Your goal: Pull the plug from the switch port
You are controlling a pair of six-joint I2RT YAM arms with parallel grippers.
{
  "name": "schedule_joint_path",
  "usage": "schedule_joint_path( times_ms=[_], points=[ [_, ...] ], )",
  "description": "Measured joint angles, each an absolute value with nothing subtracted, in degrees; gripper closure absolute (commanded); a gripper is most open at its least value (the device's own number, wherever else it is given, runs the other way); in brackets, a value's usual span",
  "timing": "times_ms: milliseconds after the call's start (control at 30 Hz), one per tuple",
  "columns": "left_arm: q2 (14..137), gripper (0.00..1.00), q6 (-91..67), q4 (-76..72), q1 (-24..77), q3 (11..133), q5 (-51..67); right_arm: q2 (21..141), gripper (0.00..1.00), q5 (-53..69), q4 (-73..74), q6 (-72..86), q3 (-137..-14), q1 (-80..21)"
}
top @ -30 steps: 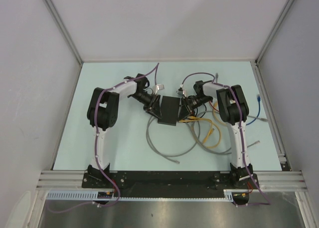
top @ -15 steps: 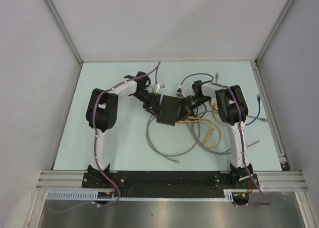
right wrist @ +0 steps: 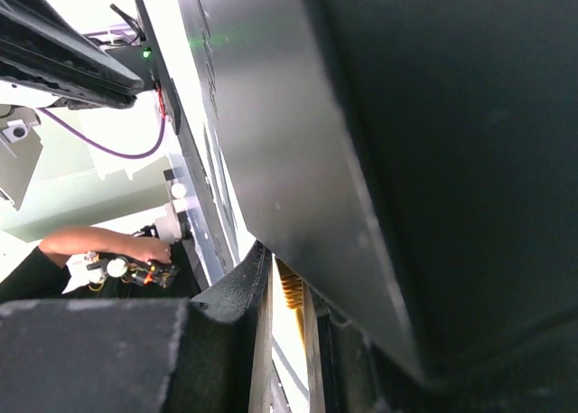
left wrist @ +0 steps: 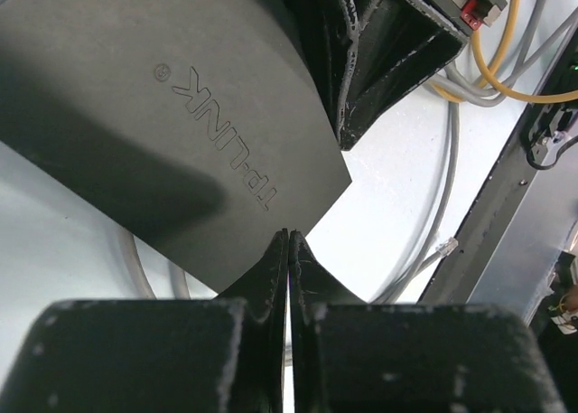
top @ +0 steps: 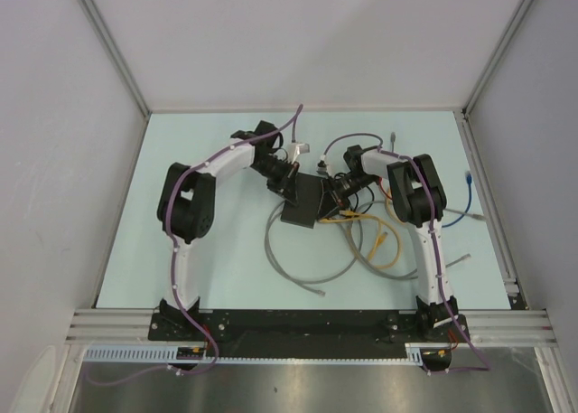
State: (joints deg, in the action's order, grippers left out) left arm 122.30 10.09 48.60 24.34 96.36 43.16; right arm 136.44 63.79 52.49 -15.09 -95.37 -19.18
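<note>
- Blue-green tabletop [top: 135, 241] is seen from above, enclosed by pale walls on three sides.
- Two white and black arms are bolted at the near edge. The left arm [top: 185, 205] and the right arm [top: 417, 196] are both bent inward toward the middle.
- Loose cables are spread between the middle and the right edge. A grey cable [top: 289, 270] is looped toward the near edge, a yellow cable [top: 357, 218] is coiled beside it, and a blue cable [top: 473, 201] is laid close to the right edge.
- The switch [top: 305, 203], a flat matte-black box, is placed near the middle of the tabletop, a little toward the far edge, between the two claws. A brand name is embossed on its top.
- The left gripper [left wrist: 287, 241] is pressed together with nothing between its fingers. Its tips are set at an edge of the switch, and contact cannot be told.
- The right gripper [right wrist: 287, 277] is held against the switch's right side, its fingers parted by a narrow slit.
- A ribbed yellow piece [right wrist: 289, 291] is seen in that slit. Whether it is clamped cannot be told.
</note>
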Motion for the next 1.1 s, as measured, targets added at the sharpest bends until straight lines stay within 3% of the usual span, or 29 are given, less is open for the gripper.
schedule_joint_path(
  times_ms=[633, 767, 1100],
  points=[
    [125.8, 1.0, 8.9, 49.6, 24.6, 96.5, 41.3, 136.7, 0.87, 63.5, 53.2, -15.2, -95.9, -19.2],
    [126.5, 1.0, 8.5, 50.5, 24.6, 97.4, 41.1, 136.7, 0.93, 63.5, 54.0, -16.8, -96.2, -19.2],
    [128.2, 1.0, 8.4, 53.1, 24.6, 100.1, 41.1, 141.3, 0.94, 66.0, 60.8, -17.4, -101.0, -18.0]
  ],
)
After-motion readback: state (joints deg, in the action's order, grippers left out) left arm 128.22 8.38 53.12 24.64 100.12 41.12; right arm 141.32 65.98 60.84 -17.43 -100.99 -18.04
